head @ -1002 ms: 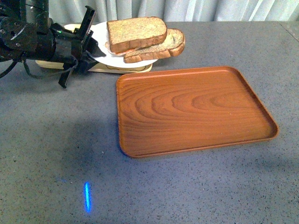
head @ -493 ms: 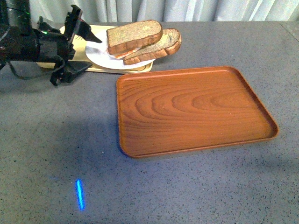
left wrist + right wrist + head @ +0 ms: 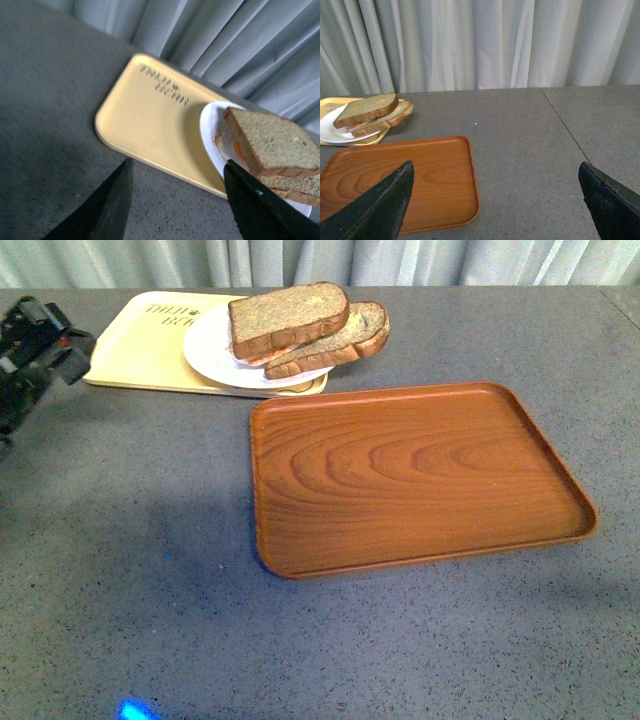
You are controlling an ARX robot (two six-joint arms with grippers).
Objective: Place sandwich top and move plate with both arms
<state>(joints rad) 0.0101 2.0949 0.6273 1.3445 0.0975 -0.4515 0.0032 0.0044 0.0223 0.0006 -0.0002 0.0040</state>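
Note:
The sandwich top, a thick brown slice, lies on a narrower slice with orange filling between them. Both sit on the white plate, which rests on the right end of the pale yellow tray. My left arm is at the far left edge of the front view, well apart from the plate. The left gripper is open and empty, facing the yellow tray's edge, with the plate and sandwich top beyond one finger. My right gripper is open and empty above the table, far from the sandwich top.
A brown wood-grain tray lies empty in the middle of the grey table, just in front of the plate. It also shows in the right wrist view as the wooden tray. Grey curtains hang behind the table's far edge.
The left gripper has let go of the plate's left rim and the arm has drawn back to the far left. The plate has settled flat on the yellow tray.

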